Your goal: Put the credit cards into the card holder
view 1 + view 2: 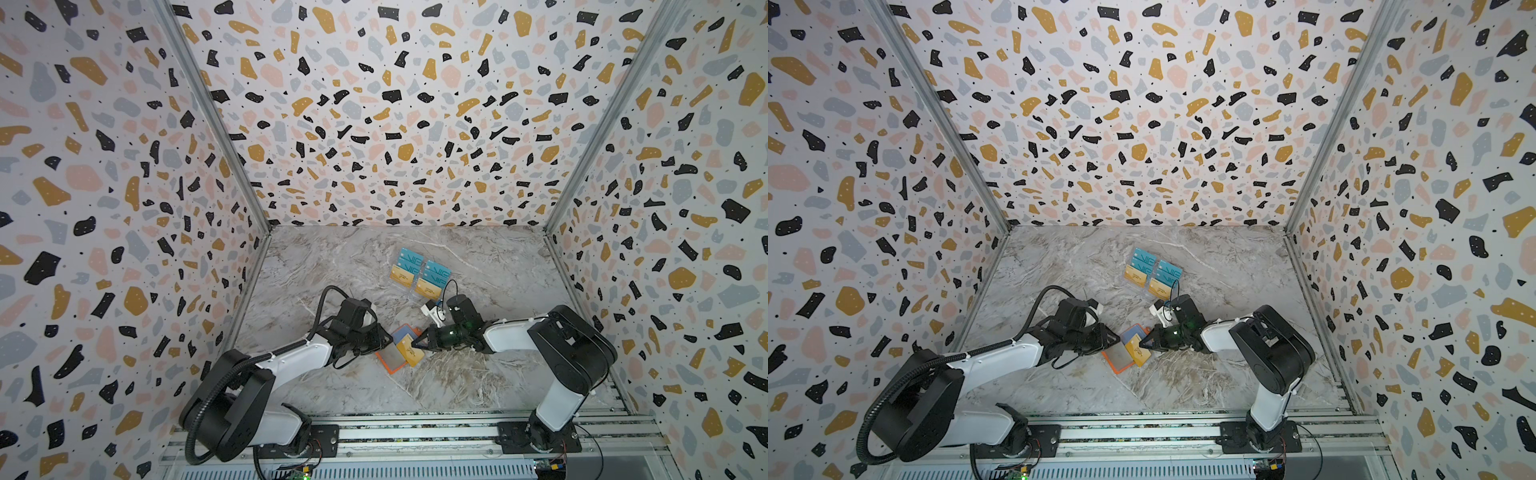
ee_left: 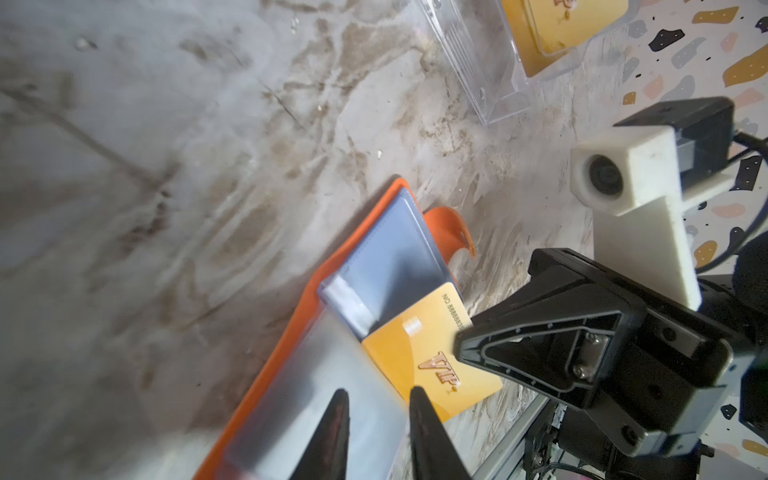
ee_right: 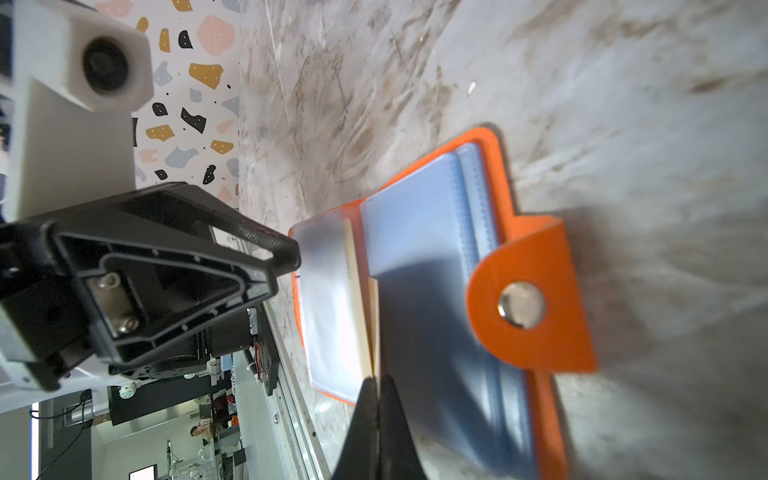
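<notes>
The orange card holder point(image 1: 385, 362) point(image 1: 1116, 362) lies open on the marble table, clear sleeves point(image 2: 395, 257) up and snap tab point(image 3: 552, 332) turned out. My right gripper point(image 1: 415, 343) point(image 3: 377, 380) is shut on a gold credit card point(image 2: 415, 353) point(image 1: 410, 352), gripping its long edge. The card's other end is tucked under a clear sleeve. In the right wrist view the card point(image 3: 372, 324) shows edge-on. My left gripper point(image 2: 378, 392) point(image 1: 390, 341) hovers over the left sleeve page, jaws a little apart with nothing between them. Two more gold credit cards point(image 1: 402, 276) sit in the rack behind.
A clear plastic rack point(image 1: 419, 274) point(image 2: 498, 62) stands behind the holder with teal VIP cards point(image 1: 409, 257) and gold ones. Patterned walls close in three sides. The aluminium rail point(image 1: 415, 432) with both arm bases runs along the front.
</notes>
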